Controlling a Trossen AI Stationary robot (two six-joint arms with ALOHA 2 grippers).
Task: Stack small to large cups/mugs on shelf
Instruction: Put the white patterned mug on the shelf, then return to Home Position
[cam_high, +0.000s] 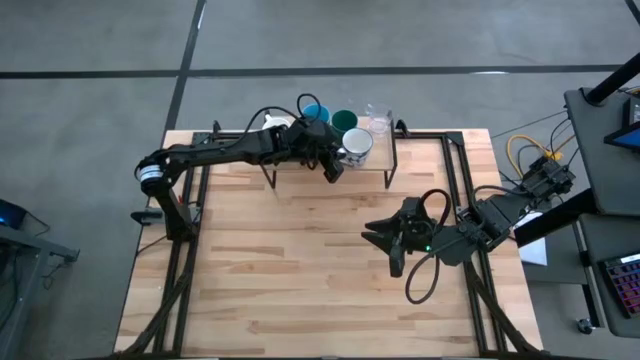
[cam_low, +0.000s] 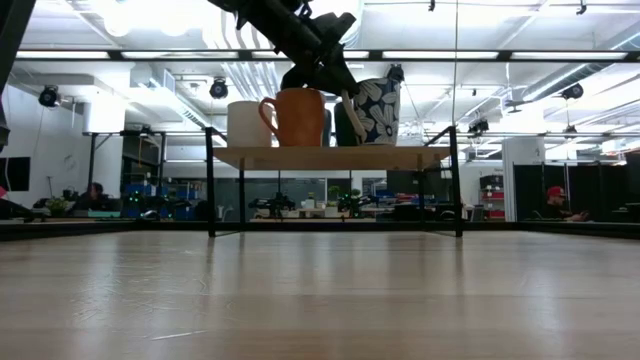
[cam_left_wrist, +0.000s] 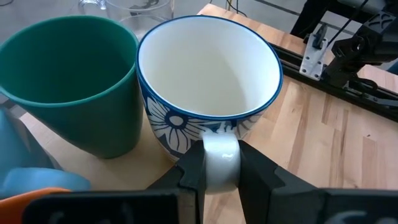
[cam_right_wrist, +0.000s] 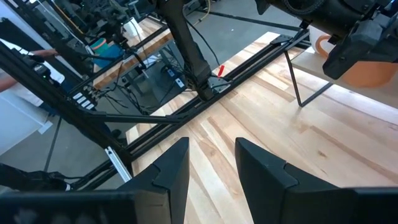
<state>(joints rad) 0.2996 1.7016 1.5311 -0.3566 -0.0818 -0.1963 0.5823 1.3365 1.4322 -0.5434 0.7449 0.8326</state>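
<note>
A white mug with a blue flower pattern (cam_left_wrist: 205, 93) stands at the near edge of the light-wood shelf (cam_low: 330, 157); it also shows in the high view (cam_high: 357, 146). My left gripper (cam_left_wrist: 221, 169) is shut on its handle. Beside it stand a dark green cup (cam_left_wrist: 68, 81) and a clear glass (cam_high: 378, 122). A light blue mug (cam_high: 313, 111), an orange mug (cam_low: 298, 118) and a white mug (cam_low: 245, 124) also stand on the shelf. My right gripper (cam_high: 398, 240) is open and empty over the table's right half. My left gripper pinches the mug's white handle (cam_left_wrist: 221, 149) between its two fingers, one on each side of the loop. The fingers come from the table's left side, slanting down. The mug is upright, slightly tilted, with its base (cam_low: 378, 143) at the shelf top; whether it rests there I cannot tell.
The shelf stands on thin black legs (cam_low: 210, 190) at the table's far edge. Bare wooden tabletop (cam_high: 300, 260) lies in front of it. Black frame rails (cam_high: 455, 170) run along the table's sides. Cables and equipment (cam_high: 540, 170) sit off the right edge.
</note>
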